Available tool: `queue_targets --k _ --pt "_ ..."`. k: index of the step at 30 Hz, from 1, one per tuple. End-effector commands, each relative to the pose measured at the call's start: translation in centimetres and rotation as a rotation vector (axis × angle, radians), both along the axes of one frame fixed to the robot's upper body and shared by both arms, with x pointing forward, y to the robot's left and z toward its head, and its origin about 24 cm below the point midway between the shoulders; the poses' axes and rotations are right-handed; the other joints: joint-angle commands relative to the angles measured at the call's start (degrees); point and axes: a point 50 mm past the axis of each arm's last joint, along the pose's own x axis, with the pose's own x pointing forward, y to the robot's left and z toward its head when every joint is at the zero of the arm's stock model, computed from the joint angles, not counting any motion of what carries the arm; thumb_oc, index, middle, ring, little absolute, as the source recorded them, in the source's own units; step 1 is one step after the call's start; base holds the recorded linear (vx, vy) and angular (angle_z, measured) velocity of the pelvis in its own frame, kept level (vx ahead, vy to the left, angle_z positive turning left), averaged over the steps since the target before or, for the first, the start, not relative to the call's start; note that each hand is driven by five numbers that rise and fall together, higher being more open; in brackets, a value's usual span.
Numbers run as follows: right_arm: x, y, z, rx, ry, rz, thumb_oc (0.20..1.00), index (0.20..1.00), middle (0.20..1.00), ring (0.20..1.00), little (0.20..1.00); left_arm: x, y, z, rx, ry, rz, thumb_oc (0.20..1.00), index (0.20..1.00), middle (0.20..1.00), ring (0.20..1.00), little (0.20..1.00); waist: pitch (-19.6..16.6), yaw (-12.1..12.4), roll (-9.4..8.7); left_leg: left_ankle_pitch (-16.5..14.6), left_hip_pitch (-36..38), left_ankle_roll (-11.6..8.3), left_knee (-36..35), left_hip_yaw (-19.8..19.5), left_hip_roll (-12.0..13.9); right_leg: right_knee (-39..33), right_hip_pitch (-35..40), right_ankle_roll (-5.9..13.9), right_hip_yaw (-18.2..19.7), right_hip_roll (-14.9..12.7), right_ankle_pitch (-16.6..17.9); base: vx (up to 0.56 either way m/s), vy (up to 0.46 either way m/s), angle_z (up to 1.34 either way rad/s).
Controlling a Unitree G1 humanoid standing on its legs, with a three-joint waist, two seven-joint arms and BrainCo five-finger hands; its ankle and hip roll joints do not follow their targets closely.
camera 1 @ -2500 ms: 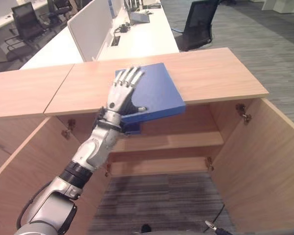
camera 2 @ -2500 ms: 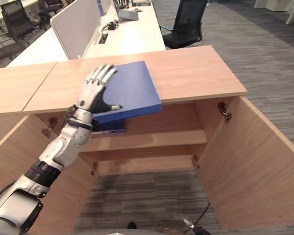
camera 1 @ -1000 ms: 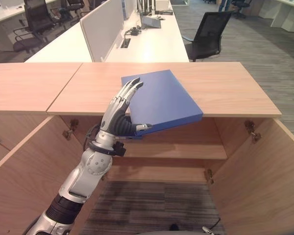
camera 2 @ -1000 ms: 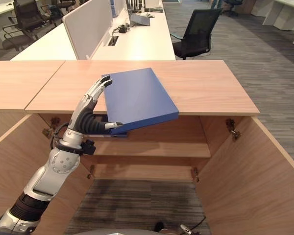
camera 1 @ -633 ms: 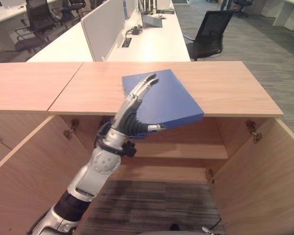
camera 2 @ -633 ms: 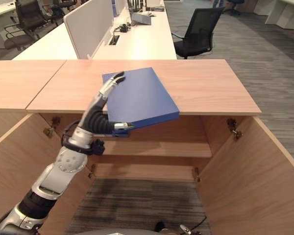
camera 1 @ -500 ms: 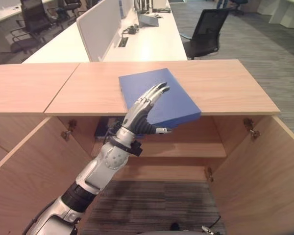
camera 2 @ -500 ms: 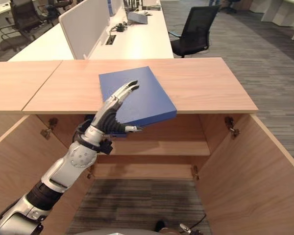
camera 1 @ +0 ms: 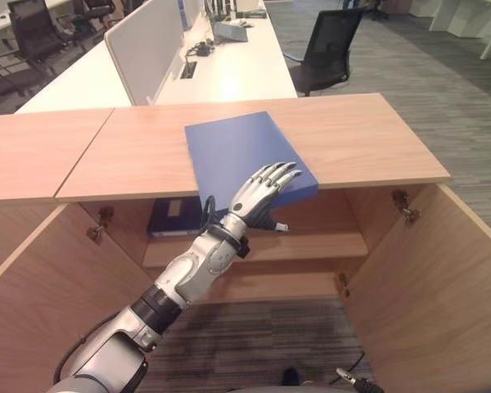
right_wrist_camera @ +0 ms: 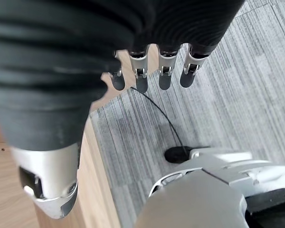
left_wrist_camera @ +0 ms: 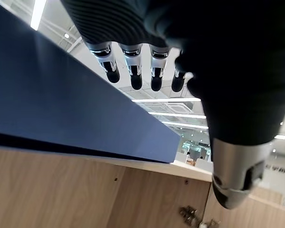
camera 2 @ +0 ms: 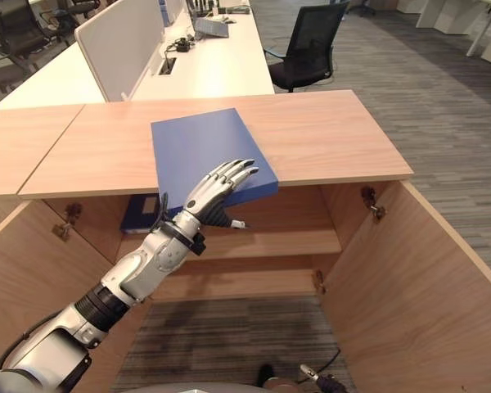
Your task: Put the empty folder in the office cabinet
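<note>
One blue folder point(camera 1: 241, 151) overhangs the cabinet top point(camera 1: 360, 139); your left hand point(camera 1: 258, 196), fingers straight, holds nothing. Grab it, then go for the shelf point(camera 1: 311, 246).

Even, bright office light fills both head views, with soft shadows. The inside of the open light-wood cabinet point(camera 1: 254, 246) lies in shade under its top board. In the left wrist view, long white ceiling light strips point(left_wrist_camera: 166, 100) glare at centre frame, while the dark ribbed hand cover point(left_wrist_camera: 228, 61) at upper right is nearly black and blurred from closeness.
</note>
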Motion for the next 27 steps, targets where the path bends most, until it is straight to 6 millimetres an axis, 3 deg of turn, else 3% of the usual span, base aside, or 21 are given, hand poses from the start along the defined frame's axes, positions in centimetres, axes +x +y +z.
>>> queue_targets --k 1,14,27 --pt "0.8 0.8 0.0 0.006 -0.017 -0.007 1.000 1.000 1.000 1.000 1.000 2.3 -0.4 3.0 0.063 -0.191 0.073 1.000 1.000 1.000 1.000 1.000 -1.2 -0.6 -4.54 -5.1 -0.3 0.19 -0.3 1.9 -1.7 -0.3 4.7 5.14 2.5 -1.8 -5.4 0.01 -0.012 -0.08" --pt "1.1 0.7 0.0 -0.003 -0.012 -0.038 1.000 1.000 1.000 1.000 1.000 5.3 0.5 2.7 0.155 -0.246 0.295 1.000 1.000 1.000 1.000 1.000 -1.6 -1.1 -4.69 -5.3 0.2 0.19 -0.3 2.4 -1.8 -0.3 5.0 5.04 2.7 -1.7 -5.4 0.00 -0.006 -0.04" --pt "1.3 0.6 0.0 -0.007 -0.009 -0.036 1.000 1.000 1.000 1.000 1.000 6.2 2.4 3.0 0.146 -0.266 0.420 1.000 1.000 1.000 1.000 1.000 -1.6 -0.8 -5.13 -5.3 0.0 0.26 -0.3 2.2 -1.8 -0.3 4.8 4.96 2.5 -1.8 -5.3 0.00 0.000 0.00"
